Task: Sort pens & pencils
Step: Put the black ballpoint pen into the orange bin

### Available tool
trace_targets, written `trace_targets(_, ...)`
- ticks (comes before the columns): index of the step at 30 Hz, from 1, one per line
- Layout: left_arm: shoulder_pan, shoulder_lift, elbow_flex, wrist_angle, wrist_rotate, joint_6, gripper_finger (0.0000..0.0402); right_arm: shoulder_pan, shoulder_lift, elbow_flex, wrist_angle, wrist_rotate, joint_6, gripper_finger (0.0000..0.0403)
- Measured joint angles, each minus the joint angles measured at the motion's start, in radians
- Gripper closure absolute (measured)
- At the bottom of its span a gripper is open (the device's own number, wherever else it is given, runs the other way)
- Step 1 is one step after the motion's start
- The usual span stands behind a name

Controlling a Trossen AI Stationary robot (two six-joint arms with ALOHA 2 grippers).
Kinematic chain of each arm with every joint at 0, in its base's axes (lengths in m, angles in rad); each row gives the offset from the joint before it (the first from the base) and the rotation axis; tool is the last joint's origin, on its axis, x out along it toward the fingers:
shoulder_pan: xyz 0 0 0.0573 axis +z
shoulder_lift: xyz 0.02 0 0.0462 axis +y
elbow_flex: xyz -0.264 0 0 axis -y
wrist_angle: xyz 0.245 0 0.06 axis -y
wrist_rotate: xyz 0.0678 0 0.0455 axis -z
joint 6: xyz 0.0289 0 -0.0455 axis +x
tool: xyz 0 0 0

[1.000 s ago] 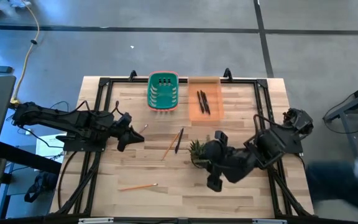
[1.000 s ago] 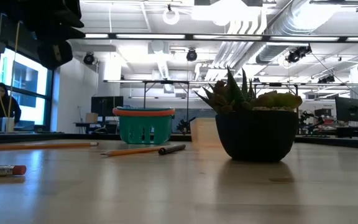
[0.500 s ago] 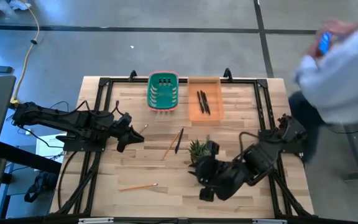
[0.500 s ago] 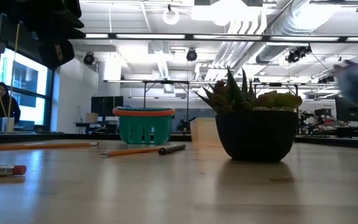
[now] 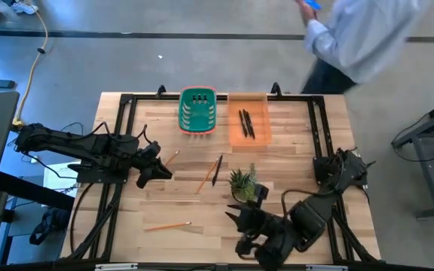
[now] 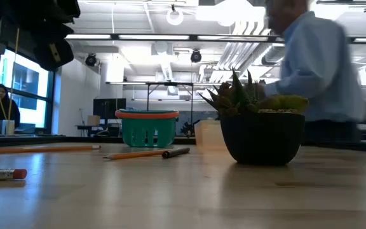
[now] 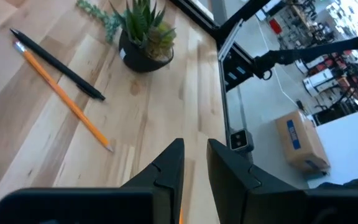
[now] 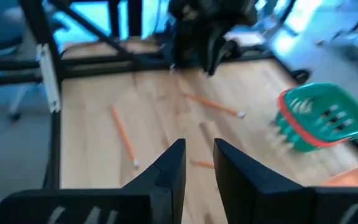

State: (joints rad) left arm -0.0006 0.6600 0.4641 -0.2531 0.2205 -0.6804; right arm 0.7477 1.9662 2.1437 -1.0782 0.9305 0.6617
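Two black pens point(image 5: 246, 124) lie in the orange tray point(image 5: 261, 102) at the far edge. A third pen point(image 5: 216, 170) and a pencil point(image 5: 205, 178) lie side by side mid-table, and both show in the left wrist view, pen point(image 7: 58, 65) and pencil point(image 7: 64, 98). A short pencil point(image 5: 172, 157) lies just beyond my left gripper point(image 5: 163, 170), which hovers with its fingers a narrow gap apart. Another pencil point(image 5: 166, 225) lies near the front edge. My right gripper point(image 5: 236, 217) is near the front edge, narrowly open and empty.
A green basket point(image 5: 197, 111) stands left of the tray. A potted plant point(image 5: 242, 184) stands mid-table, close to my right arm. A person point(image 5: 368, 34) passes beyond the far right corner. There is bare wood at the table's front left.
My right arm has swung from beside the plant toward the table's near edge and leftward. A person has walked from the table's right side round to beyond its far edge. The pens and pencils have not moved.
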Motion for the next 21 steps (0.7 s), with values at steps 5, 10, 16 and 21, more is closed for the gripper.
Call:
trace_targets(5, 0.0, 0.012, 0.0, -0.014, 0.0, -0.003, 0.0344, 0.053, 0.011, 0.0, 0.0, 0.163, 0.062, 0.0328)
trace_targets(10, 0.0, 0.036, -0.001, -0.009, 0.005, -0.005, 0.0344, 0.081, 0.016, 0.0, -0.008, 0.225, 0.126, 0.0328)
trace_targets(16, 0.0, 0.08, -0.001, -0.004, 0.004, -0.003, 0.0344, 0.084, 0.02, 0.0, -0.017, 0.212, 0.237, 0.0328)
trace_targets(21, 0.0, 0.132, -0.001, 0.046, -0.067, -0.002, 0.0344, 0.085, 0.02, 0.0, -0.016, 0.205, 0.309, 0.0328)
